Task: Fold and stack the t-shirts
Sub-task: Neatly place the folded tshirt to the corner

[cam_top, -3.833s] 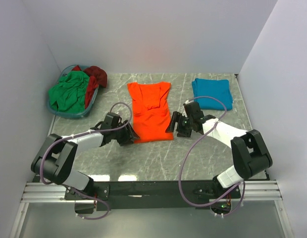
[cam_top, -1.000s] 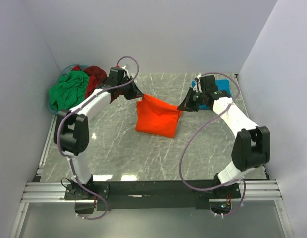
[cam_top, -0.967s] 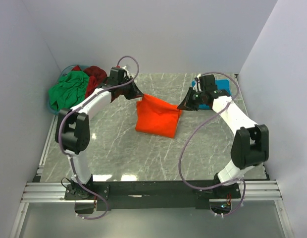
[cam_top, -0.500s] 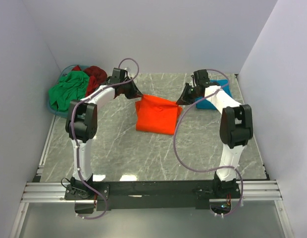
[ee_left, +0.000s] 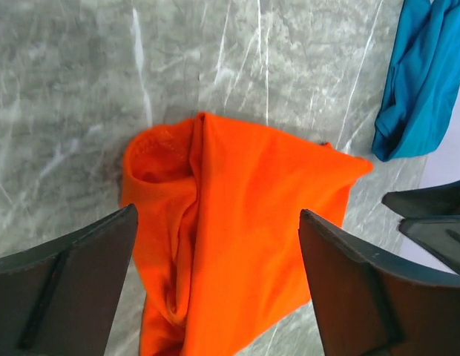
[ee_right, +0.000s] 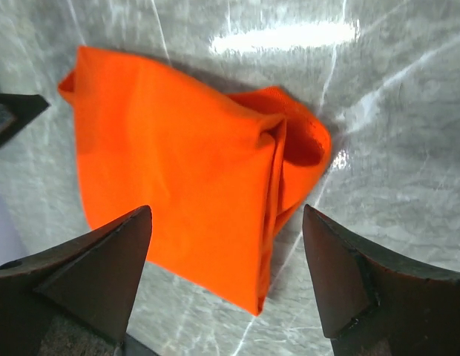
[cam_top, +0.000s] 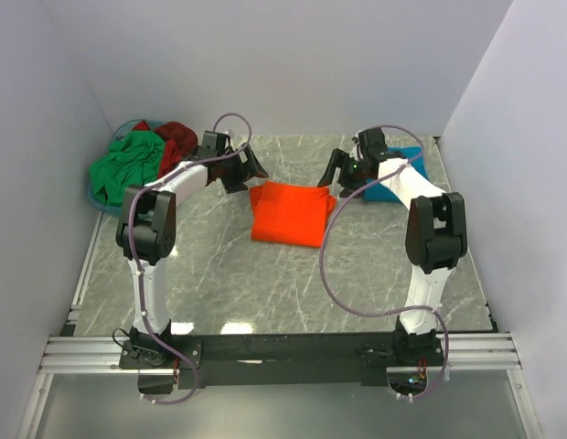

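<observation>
The orange t-shirt (cam_top: 289,213) lies folded into a small rectangle in the middle of the table; it also shows in the left wrist view (ee_left: 237,230) and the right wrist view (ee_right: 193,185). My left gripper (cam_top: 250,169) is open and empty just off its far left corner. My right gripper (cam_top: 336,174) is open and empty just off its far right corner. The folded teal t-shirt (cam_top: 398,174) lies at the far right, partly under my right arm, and shows in the left wrist view (ee_left: 423,81). The green t-shirt (cam_top: 123,167) and dark red t-shirt (cam_top: 174,142) lie crumpled in the basket.
The blue plastic basket (cam_top: 105,207) stands at the far left against the wall. White walls close the table at the left, back and right. The grey marble tabletop (cam_top: 293,283) stretches from the orange shirt to the arm bases.
Both grippers carried the shirt's near edge over to the far edge, folding it in half, then opened and let go. The shirt now lies flat and both grippers have drawn slightly away.
</observation>
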Action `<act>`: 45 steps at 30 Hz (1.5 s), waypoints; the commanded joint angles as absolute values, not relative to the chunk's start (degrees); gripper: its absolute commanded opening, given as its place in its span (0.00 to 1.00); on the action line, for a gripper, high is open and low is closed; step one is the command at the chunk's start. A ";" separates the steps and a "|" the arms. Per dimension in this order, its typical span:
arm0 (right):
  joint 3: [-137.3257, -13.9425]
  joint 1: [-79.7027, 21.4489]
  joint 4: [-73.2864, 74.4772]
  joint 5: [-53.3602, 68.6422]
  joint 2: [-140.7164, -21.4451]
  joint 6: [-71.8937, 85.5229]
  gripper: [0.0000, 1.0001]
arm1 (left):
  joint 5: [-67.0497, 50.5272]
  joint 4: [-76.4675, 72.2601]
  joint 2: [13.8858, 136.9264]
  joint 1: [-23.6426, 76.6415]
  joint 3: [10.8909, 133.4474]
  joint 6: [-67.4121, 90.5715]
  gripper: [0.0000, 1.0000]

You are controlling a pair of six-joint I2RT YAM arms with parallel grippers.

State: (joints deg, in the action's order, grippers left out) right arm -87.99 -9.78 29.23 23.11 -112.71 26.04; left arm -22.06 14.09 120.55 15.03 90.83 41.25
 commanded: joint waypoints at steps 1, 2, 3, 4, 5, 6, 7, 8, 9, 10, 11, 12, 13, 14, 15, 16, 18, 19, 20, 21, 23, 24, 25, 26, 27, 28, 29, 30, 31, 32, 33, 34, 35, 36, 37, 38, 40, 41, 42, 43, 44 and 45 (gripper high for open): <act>-86.14 -12.12 29.88 18.55 -110.30 23.47 0.88 | -24.16 12.57 117.77 15.03 89.65 40.78 0.95; -85.87 -12.65 29.97 18.02 -110.48 23.47 0.89 | -24.87 12.57 118.12 15.03 89.47 40.96 0.96; -85.78 -13.00 29.97 17.58 -110.65 23.55 0.89 | -26.44 12.05 118.39 15.03 88.52 41.31 0.97; -85.78 -13.18 29.88 16.88 -110.83 23.47 0.89 | -26.98 10.74 118.82 15.03 88.16 41.57 0.98; -86.13 -13.36 30.06 16.61 -111.27 23.38 0.89 | -27.42 10.29 119.09 15.12 87.81 41.66 0.99; -86.74 -13.79 30.49 16.09 -112.23 23.29 0.89 | -27.16 10.11 119.53 15.03 87.80 41.92 0.99; -87.88 -14.06 30.93 15.13 -112.93 23.12 0.89 | -26.98 10.54 120.40 15.03 88.06 41.84 1.00; -88.41 -14.32 31.29 14.77 -113.46 23.03 0.89 | -26.98 10.46 120.85 15.03 88.15 41.66 1.00; -88.85 -14.67 31.64 14.50 -114.68 23.11 0.89 | -26.72 10.63 121.28 15.03 88.24 41.66 0.99; -89.47 -14.76 31.73 14.59 -115.31 23.12 0.89 | -27.15 10.37 122.07 15.03 88.33 41.40 0.99; -89.47 -15.03 31.64 14.59 -115.83 23.12 0.89 | -27.51 10.63 122.52 15.12 88.50 41.22 1.00; -89.65 -15.38 31.64 14.50 -116.71 23.29 0.89 | -27.51 10.81 122.87 15.12 88.77 40.96 0.99; -89.91 -15.38 31.64 14.50 -117.15 23.55 0.89 | -27.94 10.81 123.65 15.20 88.94 40.96 0.99; -90.00 -15.55 31.47 14.68 -117.51 23.73 0.88 | -28.21 10.55 124.01 15.38 89.03 40.96 0.99; -90.09 -15.64 31.29 15.03 -118.29 23.82 0.88 | -28.65 10.29 124.27 15.38 89.03 40.87 0.99; -90.09 -15.82 30.94 15.38 -118.56 23.91 0.88 | -29.61 10.02 124.89 15.55 89.03 40.87 0.98; -90.26 -16.08 30.32 16.25 -119.52 23.91 0.86 | -30.23 9.23 125.33 15.56 88.86 41.31 0.95; -90.79 -16.52 30.15 16.61 -119.88 23.73 0.84 | -30.67 9.05 126.03 15.56 88.86 41.40 0.90; -91.14 -16.70 30.32 16.96 -120.40 23.73 0.82 | -31.46 8.79 126.30 15.56 88.94 41.57 0.89; -91.40 -16.70 30.32 17.75 -121.28 23.73 0.82 | -31.99 8.27 126.65 15.64 89.03 41.92 0.88; -91.67 -17.22 29.63 19.33 -122.08 23.99 0.78 | -33.91 7.48 127.70 15.56 88.86 42.45 0.83; -91.58 -17.31 29.27 20.03 -122.52 24.26 0.77 | -34.45 6.86 127.97 15.56 88.86 42.89 0.82; -91.32 -17.40 28.92 21.69 -122.87 24.78 0.75 | -34.98 5.99 128.49 15.56 88.77 42.98 0.78; -91.14 -17.40 27.96 22.49 -123.05 24.87 0.69 | -35.68 5.63 128.76 15.56 88.77 43.07 0.75; -91.06 -17.49 27.69 23.37 -123.48 25.31 0.66 | -36.99 4.58 128.93 15.56 88.60 43.15 0.72; -91.05 -17.32 27.34 24.68 -123.66 25.40 0.63 | -37.87 4.05 129.28 15.64 88.51 43.15 0.64; -91.14 -17.40 26.72 25.39 -123.84 25.49 0.54 | -38.66 3.52 129.46 15.64 88.51 43.24 0.51; -91.23 -17.40 26.46 25.92 -124.10 25.66 0.50 | -40.15 2.82 129.64 15.64 88.42 43.42 0.37; -91.40 -17.40 26.11 26.54 -124.19 25.84 0.47 | -40.34 2.29 129.99 15.64 88.50 43.59 0.23; -91.67 -17.23 25.93 27.33 -124.45 25.84 0.33 | -40.25 2.63 130.08 15.64 88.59 43.51 0.19; -91.84 -17.31 26.01 27.42 -124.54 25.67 0.24 | -40.25 2.81 130.17 15.64 88.94 42.98 0.12; -92.37 -17.23 26.10 27.33 -124.54 25.40 0.17 | -40.60 2.99 130.08 15.64 89.21 42.72 0.02; -92.63 -17.23 26.36 27.16 -124.45 25.14 0.12 | -41.21 2.64 130.08 15.64 89.21 42.45 0.00; -93.07 -17.14 26.45 27.07 -124.28 24.61 0.08 | -42.61 2.03 129.82 15.64 89.03 42.10 0.00; -93.25 -17.05 26.46 26.98 -124.10 24.44 0.03 | -43.67 1.24 129.55 15.64 88.86 42.10 0.00; -93.25 -16.88 26.28 26.98 -123.93 24.17 0.00 | -44.64 0.36 129.38 15.64 88.51 42.10 0.00; -92.99 -16.26 25.93 27.77 -122.87 23.38 0.00 | -46.22 -2.19 129.11 15.64 88.42 42.62 0.00; -92.81 -16.00 25.41 28.12 -122.44 23.20 0.00 | -47.80 -2.81 128.94 15.64 88.33 42.45 0.00; -92.38 -15.74 25.14 28.65 -121.47 23.03 0.00 | -48.60 -3.94 128.85 15.64 88.24 42.63 0.00; -91.85 -15.38 24.88 28.57 -121.03 22.68 0.00 | -48.60 -3.69 128.85 15.64 88.33 42.80 0.00; -91.85 -14.77 25.13 28.30 -120.76 22.24 0.00 | -47.12 -2.82 128.76 15.64 88.42 42.63 0.00; -91.93 -14.68 25.75 27.08 -120.24 21.71 0.00 | -46.07 -0.20 128.76 15.73 89.38 41.67 0.01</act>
State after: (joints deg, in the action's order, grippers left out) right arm -90.35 -15.86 27.44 26.57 -123.70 23.79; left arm -43.92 0.38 130.04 15.25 88.09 43.48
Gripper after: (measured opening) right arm 0.067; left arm 0.066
